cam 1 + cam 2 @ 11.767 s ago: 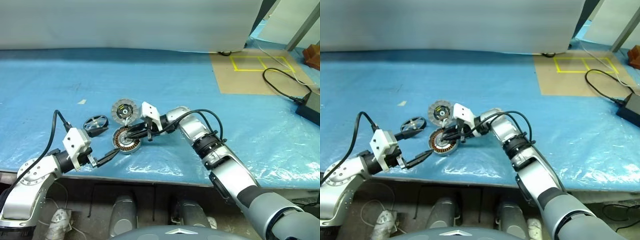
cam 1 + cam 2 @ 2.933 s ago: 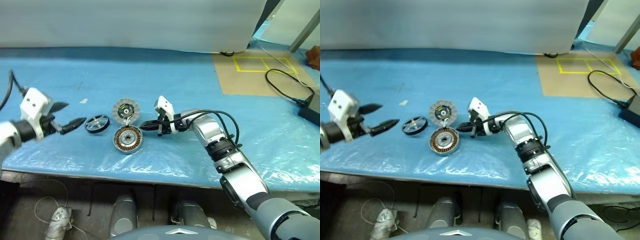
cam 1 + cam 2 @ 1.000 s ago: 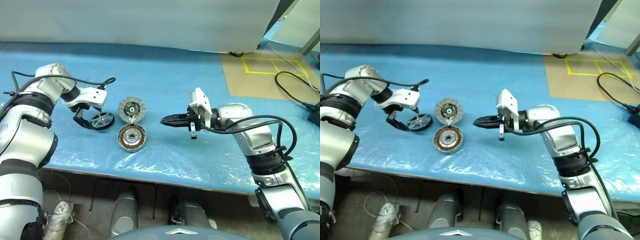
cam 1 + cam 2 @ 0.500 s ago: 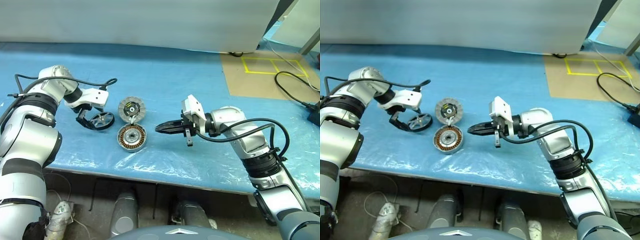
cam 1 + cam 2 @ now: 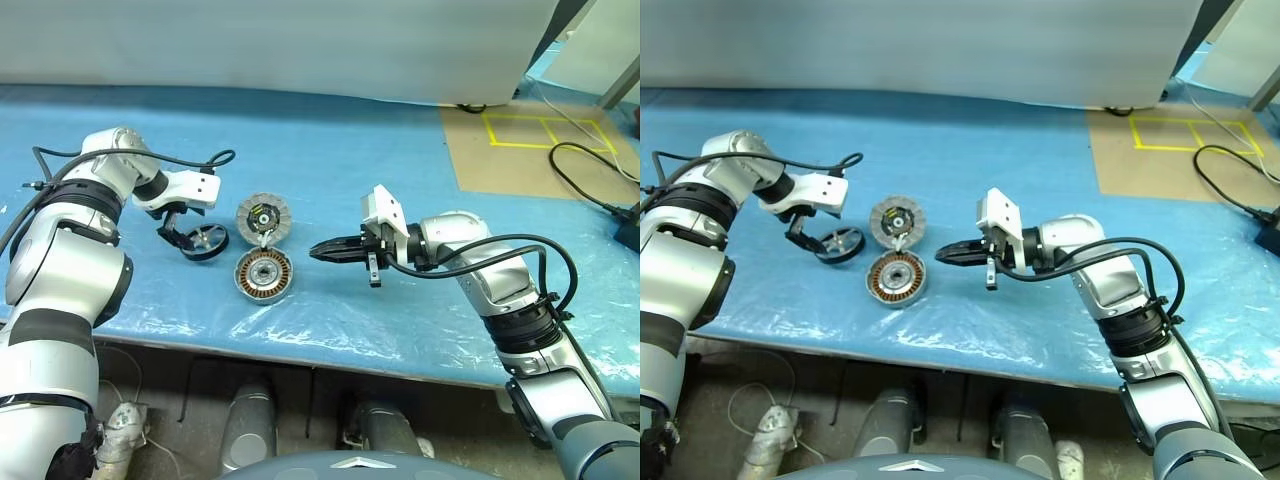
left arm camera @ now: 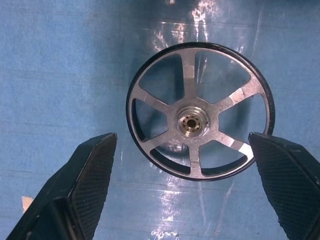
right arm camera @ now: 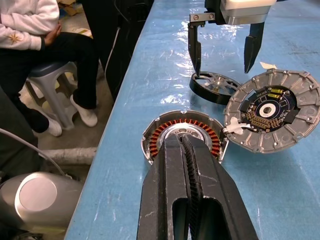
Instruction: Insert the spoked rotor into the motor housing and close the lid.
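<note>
Blue plastic sheeting (image 5: 330, 150) covers the table, with one of each motor part lying on it. Nearest the front edge sits the housing (image 5: 263, 274), a round shallow grey puck lying flat, open side up, showing its ring of copper windings around a central hub. Touching its far edge, the lid (image 5: 263, 217) lies flat with its inside up: ribbed rim, dark centre, green-yellow bits. Left of the lid, the wheel (image 6: 200, 125) rests flat, hub axis upright, a thin dark rim with six silver spokes. Over it the left gripper (image 6: 192, 167) points downward, fingers spread wide on either side. The right gripper (image 5: 330, 250) hangs right of the housing, fingers pressed together, pointing left.
</note>
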Controlling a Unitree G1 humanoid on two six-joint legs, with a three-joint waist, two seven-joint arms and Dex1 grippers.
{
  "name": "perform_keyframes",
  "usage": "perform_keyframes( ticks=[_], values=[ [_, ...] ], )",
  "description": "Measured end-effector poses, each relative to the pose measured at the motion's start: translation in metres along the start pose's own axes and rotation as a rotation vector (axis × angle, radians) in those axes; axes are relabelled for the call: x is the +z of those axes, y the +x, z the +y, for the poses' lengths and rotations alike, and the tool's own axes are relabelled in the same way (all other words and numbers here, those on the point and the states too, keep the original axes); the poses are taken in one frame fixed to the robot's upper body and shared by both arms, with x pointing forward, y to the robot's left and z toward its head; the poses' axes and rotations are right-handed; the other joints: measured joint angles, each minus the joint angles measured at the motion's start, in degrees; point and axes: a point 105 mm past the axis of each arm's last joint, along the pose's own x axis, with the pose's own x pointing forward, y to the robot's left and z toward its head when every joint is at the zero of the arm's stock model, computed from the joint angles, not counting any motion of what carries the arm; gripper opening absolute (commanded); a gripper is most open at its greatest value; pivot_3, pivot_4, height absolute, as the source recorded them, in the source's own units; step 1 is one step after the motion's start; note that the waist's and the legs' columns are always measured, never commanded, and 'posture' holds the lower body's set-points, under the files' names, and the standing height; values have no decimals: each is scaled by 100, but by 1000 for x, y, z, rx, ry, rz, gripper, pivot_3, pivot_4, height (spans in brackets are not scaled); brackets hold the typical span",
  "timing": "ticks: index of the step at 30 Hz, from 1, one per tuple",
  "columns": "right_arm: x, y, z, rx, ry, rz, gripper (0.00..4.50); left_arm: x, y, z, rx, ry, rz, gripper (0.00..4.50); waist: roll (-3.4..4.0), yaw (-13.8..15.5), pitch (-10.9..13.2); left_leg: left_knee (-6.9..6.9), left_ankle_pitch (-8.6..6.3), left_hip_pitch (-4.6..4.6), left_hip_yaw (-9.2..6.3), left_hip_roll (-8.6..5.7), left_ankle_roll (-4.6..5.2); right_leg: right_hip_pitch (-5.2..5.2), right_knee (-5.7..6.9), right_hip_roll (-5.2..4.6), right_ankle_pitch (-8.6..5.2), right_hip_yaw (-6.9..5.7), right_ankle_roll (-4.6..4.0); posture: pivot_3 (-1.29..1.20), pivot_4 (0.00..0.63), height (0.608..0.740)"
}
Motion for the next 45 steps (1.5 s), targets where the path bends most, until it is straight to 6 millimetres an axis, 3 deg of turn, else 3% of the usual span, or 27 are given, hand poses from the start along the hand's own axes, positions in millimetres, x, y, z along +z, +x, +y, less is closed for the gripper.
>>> perform_keyframes(
  ticks=[15, 41, 45],
  values=[
    [-2, -1, -2, -28, -9, 5, 13, -1, 10, -10, -68, -13, -7, 4470, 0, 2, 0, 1, 1, 1, 0, -1, 3, 0, 2, -4, 0, 0, -1, 0, 150, 740],
    [0, 4, -4, -38, -11, 6, 13, 9, -3, -5, -67, 8, -39, 4470, -1, 1, 0, 0, 11, 1, 1, 0, 22, -1, 2, -4, 0, 0, -3, 0, 150, 740],
    [0, 4, -5, -43, -11, 6, 0, 8, -3, -4, -64, 9, -32, 3528, -1, 1, 1, 0, 11, 1, 1, 0, 22, 0, 2, -4, 0, 0, -3, 0, 150, 740]
  ],
)
